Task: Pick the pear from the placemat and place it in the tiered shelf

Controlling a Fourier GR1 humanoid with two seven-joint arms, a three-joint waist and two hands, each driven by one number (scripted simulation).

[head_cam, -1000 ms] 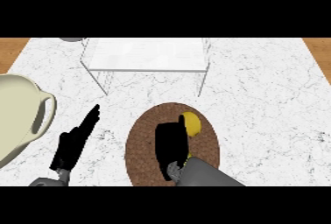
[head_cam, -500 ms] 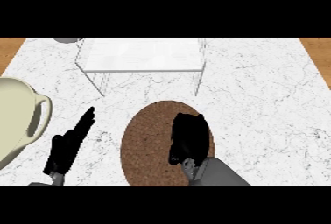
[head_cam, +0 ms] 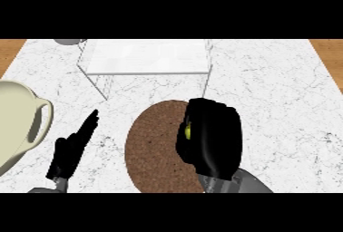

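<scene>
White marble counter (head_cam: 268,90) with wood showing at both far corners and bare room to my right; the tiered shelf (head_cam: 144,59) stands at the far edge. My right hand (head_cam: 213,140) curls over the pear (head_cam: 188,131) above the brown placemat (head_cam: 154,149); only a yellow sliver shows. My left hand (head_cam: 74,147) rests open beside a cream jug (head_cam: 20,122), cut off at the left.

Kitchen, marble counter (head_cam: 268,90), cream jug (head_cam: 17,122)

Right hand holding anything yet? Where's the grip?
Right hand covers the pear on the placemat; only a yellow sliver shows. Actual grip can't be told. Left hand holds nothing.
</scene>
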